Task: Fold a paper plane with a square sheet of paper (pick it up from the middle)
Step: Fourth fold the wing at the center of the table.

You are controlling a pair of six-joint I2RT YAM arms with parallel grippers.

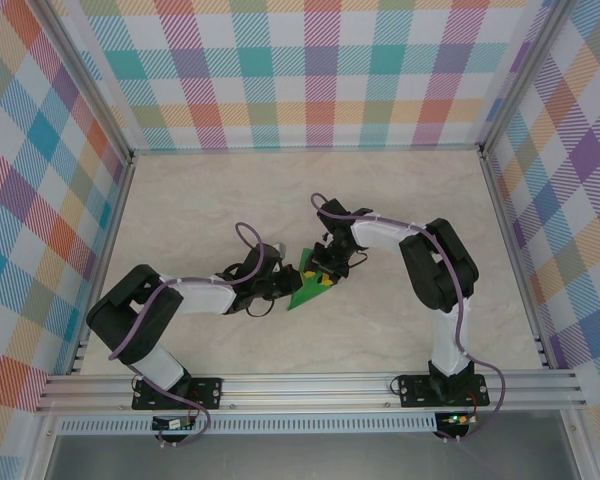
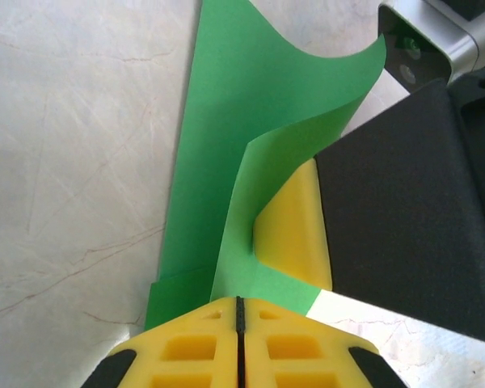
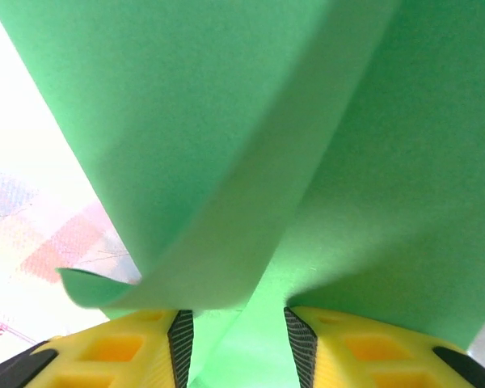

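Left gripper (image 2: 241, 303): my two yellow fingers are closed flat against each other, with only a thin seam between them. The tips sit at the near end of the green sheet of paper (image 2: 242, 121). I cannot tell whether a layer is nipped in the seam or the tips just press on it.

Right gripper (image 3: 238, 323): my fingers stand partly apart — a clear gap, with green paper running down into it. From the left wrist camera, one of its yellow fingers (image 2: 295, 234) sits against a raised flap, touching it. The flap curls up behind that finger toward the gripper's black body.

Sheet of paper: creased, not a plain square. The lower layer lies flat on the pale marbled table (image 2: 65, 162), a long narrow strip running away from my left fingers. The upper flap is lifted off it, bowed, and looks a paler green. A small folded step shows at the near left corner.

From above — the sheet is a small pointed green shape near the middle of the table, right between my two grippers. Checked walls (image 1: 320, 60) stand on three sides.
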